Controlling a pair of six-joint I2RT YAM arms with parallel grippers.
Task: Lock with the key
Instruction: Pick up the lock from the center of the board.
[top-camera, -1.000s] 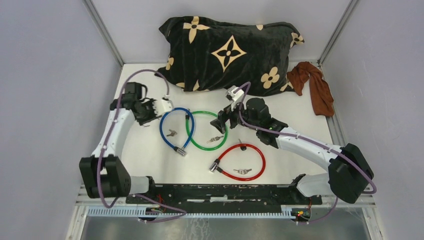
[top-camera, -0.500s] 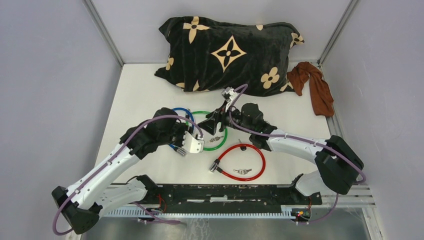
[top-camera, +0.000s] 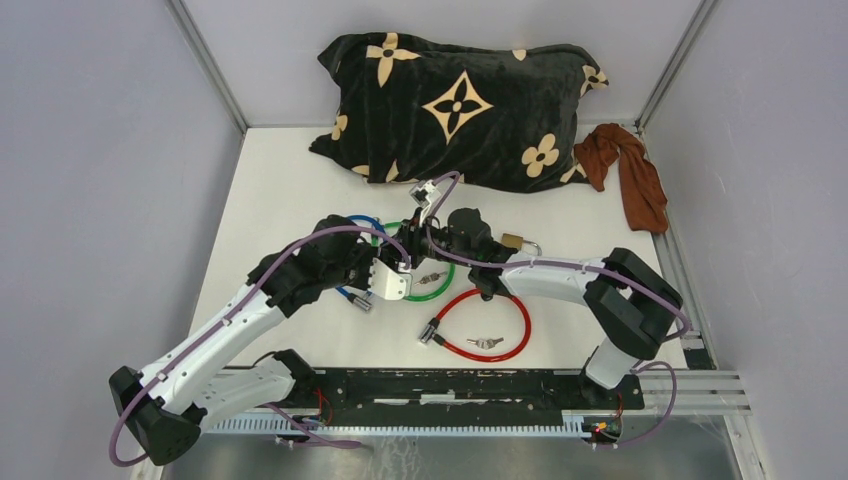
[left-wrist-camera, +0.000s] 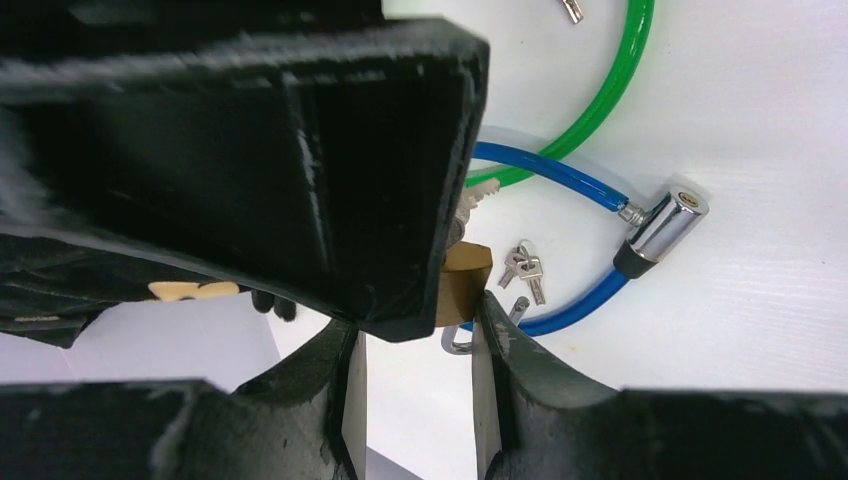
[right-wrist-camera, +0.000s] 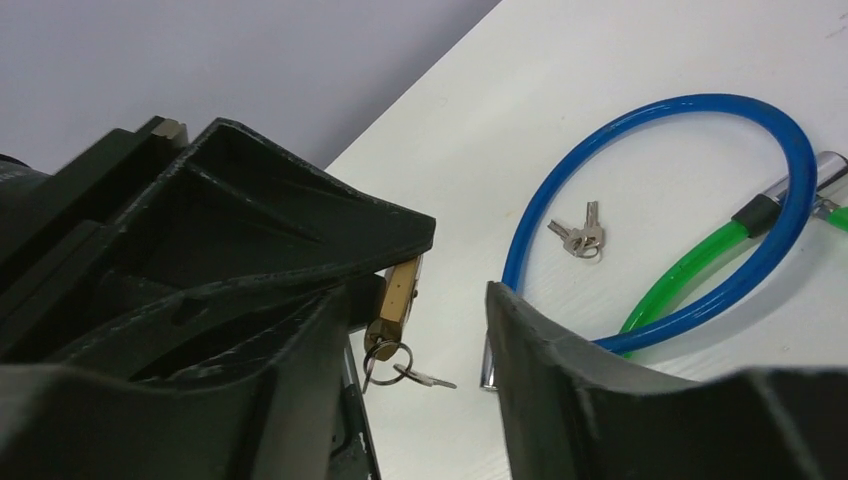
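Early on: the small brass padlock (right-wrist-camera: 400, 290), silver keys (right-wrist-camera: 395, 362) dangling below it, sits where left gripper (left-wrist-camera: 415, 320) and right gripper (right-wrist-camera: 415, 290) meet beside the blue cable loop (right-wrist-camera: 700, 110); can't tell if either is clamped on it or apart, and the key turn looks yet to do.

Nothing readable anywhere, honestly. The big black velvety cushion (top-camera: 455, 105) at the back only had tan flower and four-point star motifs on it, a designer-style pattern, but no letters I could make out. The small brass padlock (right-wrist-camera: 400, 290) showed a bare edge with no stamp or number legible, and the little silver keys (right-wrist-camera: 578, 237) were too small to read.
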